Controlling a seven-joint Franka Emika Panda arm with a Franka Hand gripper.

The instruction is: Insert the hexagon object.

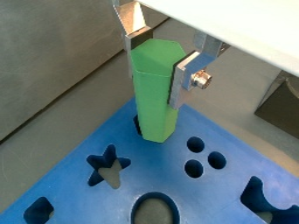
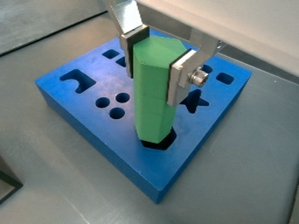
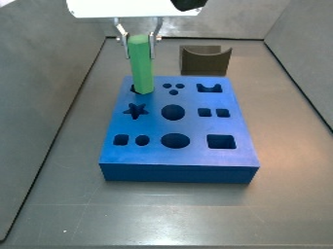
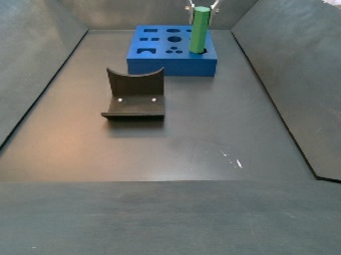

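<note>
Silver finger plates (image 2: pixel 184 77) with dark pads squeeze the top part of the green hexagon peg (image 2: pixel 153 87) from two sides, so the gripper (image 2: pixel 160 54) is closed tight on it and only as wide as the peg. The peg stands straight up, and its bottom end is still above a corner hole of the blue block (image 2: pixel 82 114); in both wrist views the dark hole shows past one side of its foot. It looks like it has not gone in yet (its whole bottom edge shows above the hole). In a side view the gripper (image 3: pixel 139 37) hangs over the back left corner of the block (image 3: pixel 196 160), near the star hole (image 3: pixel 134 111) and the round holes (image 3: pixel 173 114). The dark fixture (image 4: pixel 134 96) stands on the grey floor (image 4: pixel 200 139), well apart from the block. My guess is the next step is to push straight down and then let go. If the peg's flat sides are not lined up with the hole's flat sides, it could jam. If the fingers open too soon, the tall peg could tip over.
</note>
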